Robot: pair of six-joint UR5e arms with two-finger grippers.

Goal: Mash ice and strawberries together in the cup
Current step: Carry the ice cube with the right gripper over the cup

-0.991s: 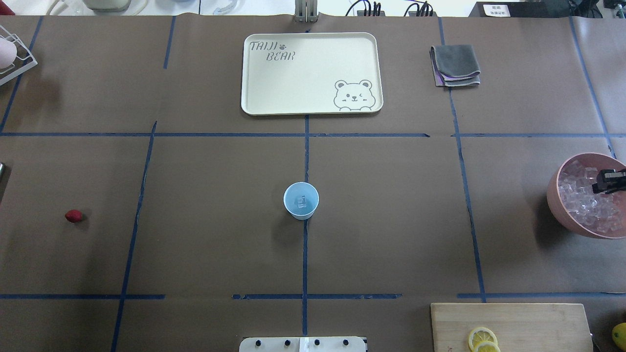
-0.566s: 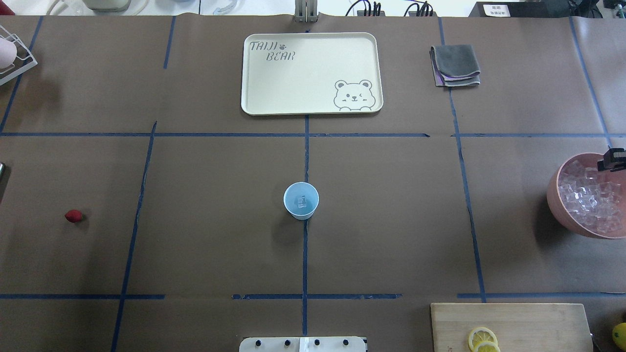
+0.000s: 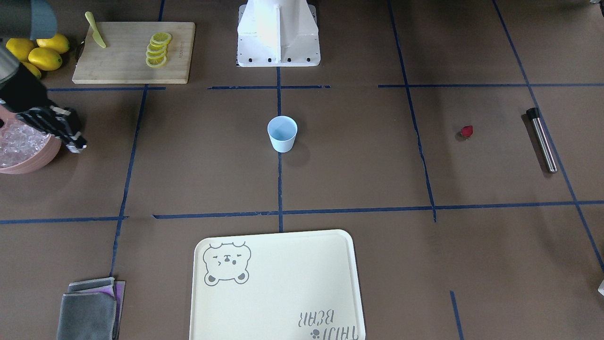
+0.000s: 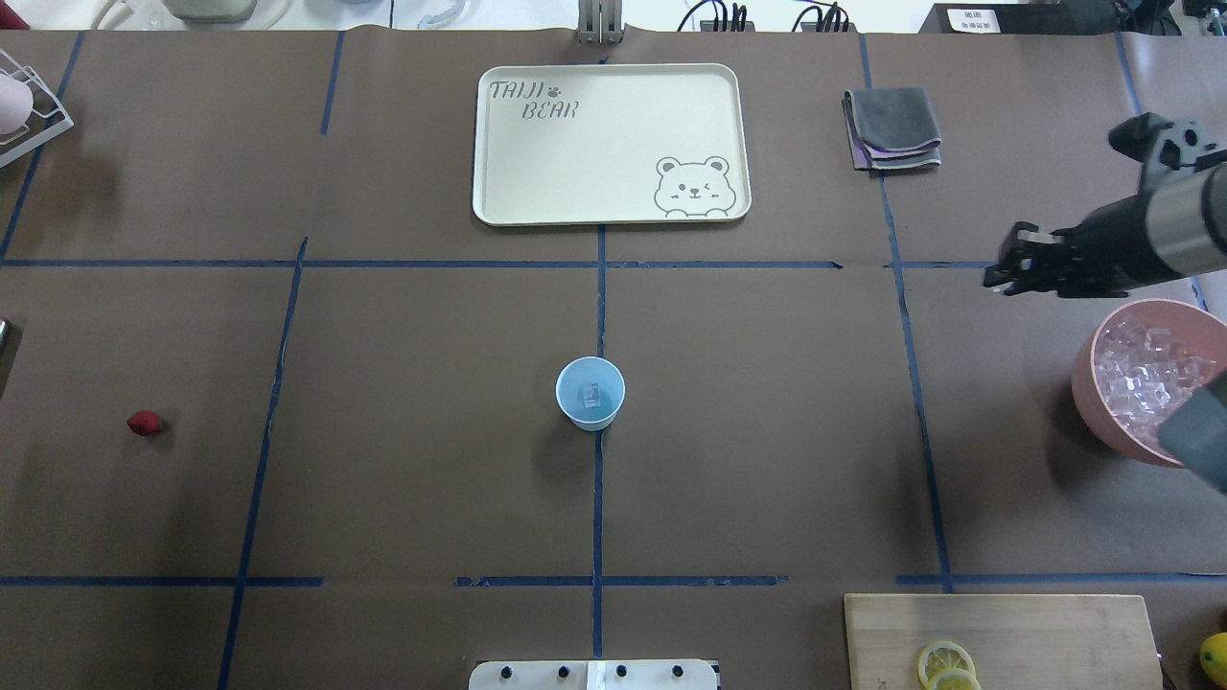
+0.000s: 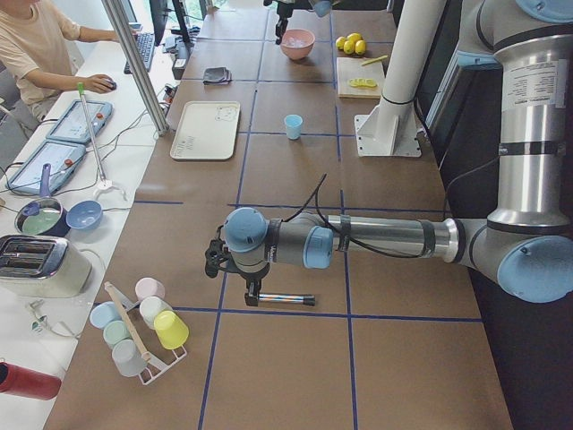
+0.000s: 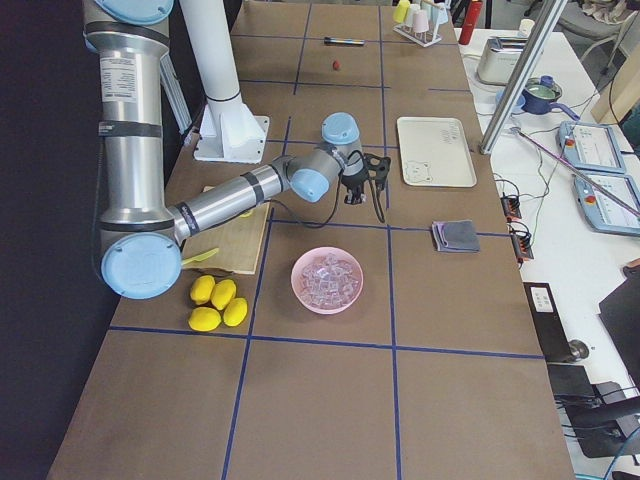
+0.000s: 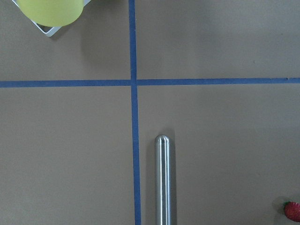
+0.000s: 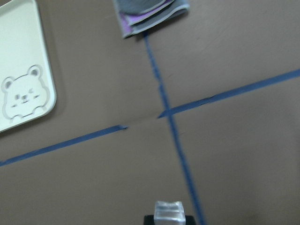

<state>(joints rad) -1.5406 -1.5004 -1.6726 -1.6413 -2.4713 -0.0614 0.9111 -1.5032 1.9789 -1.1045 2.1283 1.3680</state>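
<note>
On the brown table, listed left to right.

Left gripper: above a steel rod; released, wide open.

Strawberry: loose on the table, well apart from the cup.

The cup: upright at centre, one ice cube inside.

Right gripper: clenched on a second cube, raised over the table near the pink bowl of ice.

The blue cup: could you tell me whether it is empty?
Not empty: overhead, the cup holds a clear ice cube at its bottom.
</note>
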